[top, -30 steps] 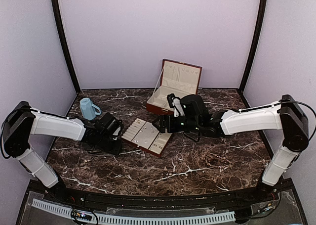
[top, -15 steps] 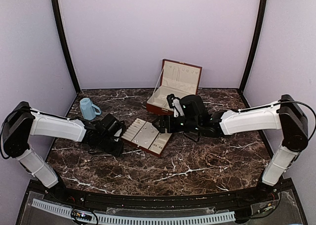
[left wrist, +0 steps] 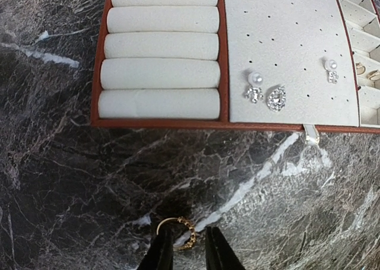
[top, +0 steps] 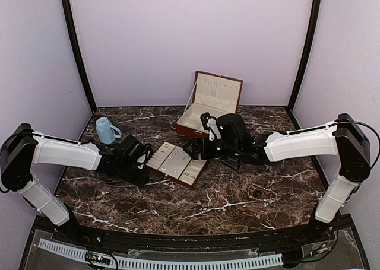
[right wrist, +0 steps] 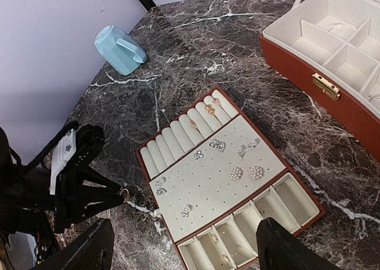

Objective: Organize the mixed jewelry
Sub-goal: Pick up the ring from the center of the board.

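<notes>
Listing by view, hazards first.

**Top external.**
- My left fingers (top: pixel 140 159) sit low over the surface (top: pixel 237 205), just beside the left end of the tray (top: pixel 191 183).
- My right fingers (top: pixel 199 150) hang at the tray's right end.
- The jewelry is too small to make out here.
- Hazard: both arms crowd one tray. A careless inward swing could shove it or bring the arms together.
- Only this view shows both arms whole.

**Left wrist.**
- My left fingers are nearly together, closing on the gold ring (left wrist: pixel 178 220) at their very tips.
- The ring is near the tray's front rim, with the empty ring rolls (left wrist: pixel 159 74) just beyond.
- I cannot tell whether the ring is clear of the surface.
- Hazard: the ring is not yet held. I judge the band could twist away and vanish against the veined marble.
- Hazard: a low approach would catch the rim and jolt the earrings (left wrist: pixel 255 86) on the pinhole panel.
- Only this view shows the closing fingers up close.

**Right wrist.**
- My right fingers (right wrist: pixel 89 249) are spread wide above the tray, holding nothing.
- This view adds the tray's full layout, with rings (right wrist: pixel 209 108) seated in the far rolls.
- It also shows small compartments along the near side, the blue cup (right wrist: pixel 119 49), and the hinged box (right wrist: pixel 309 98) standing open.
</notes>
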Controlling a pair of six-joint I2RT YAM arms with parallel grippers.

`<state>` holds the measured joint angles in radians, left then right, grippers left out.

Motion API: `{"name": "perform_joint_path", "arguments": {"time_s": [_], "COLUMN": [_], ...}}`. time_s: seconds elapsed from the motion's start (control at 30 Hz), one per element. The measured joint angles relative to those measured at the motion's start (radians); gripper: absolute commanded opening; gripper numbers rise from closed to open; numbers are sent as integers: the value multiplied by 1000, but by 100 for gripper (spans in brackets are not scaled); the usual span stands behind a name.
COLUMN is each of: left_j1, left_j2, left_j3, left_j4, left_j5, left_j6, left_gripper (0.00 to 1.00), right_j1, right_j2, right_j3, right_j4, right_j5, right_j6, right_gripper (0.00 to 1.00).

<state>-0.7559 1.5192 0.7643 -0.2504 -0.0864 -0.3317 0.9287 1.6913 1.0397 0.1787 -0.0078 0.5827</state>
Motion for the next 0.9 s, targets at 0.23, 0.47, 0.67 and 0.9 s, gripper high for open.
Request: {"name": "perform_joint_path", "arguments": {"time_s": [0.23,0.47,0.67,0.9], "left_j1": [0,-2,-2,-13], "left_j2": [5,28,42,49], "left_j3": [0,0,-2,-2], "left_j4": [16,17,16,15], "left_j5": [19,21,16,7], "left_j6": [12,14,14,14], "left_gripper": [18,17,16,13], "right_j1": [0,0,0,0], "right_j2": [0,0,0,0], "right_j3": [0,0,0,0], "right_j4": [0,0,0,0], "right_j5": [0,0,0,0], "right_j6": [2,3,3,3], "right_gripper": [84,84,84,84]}}
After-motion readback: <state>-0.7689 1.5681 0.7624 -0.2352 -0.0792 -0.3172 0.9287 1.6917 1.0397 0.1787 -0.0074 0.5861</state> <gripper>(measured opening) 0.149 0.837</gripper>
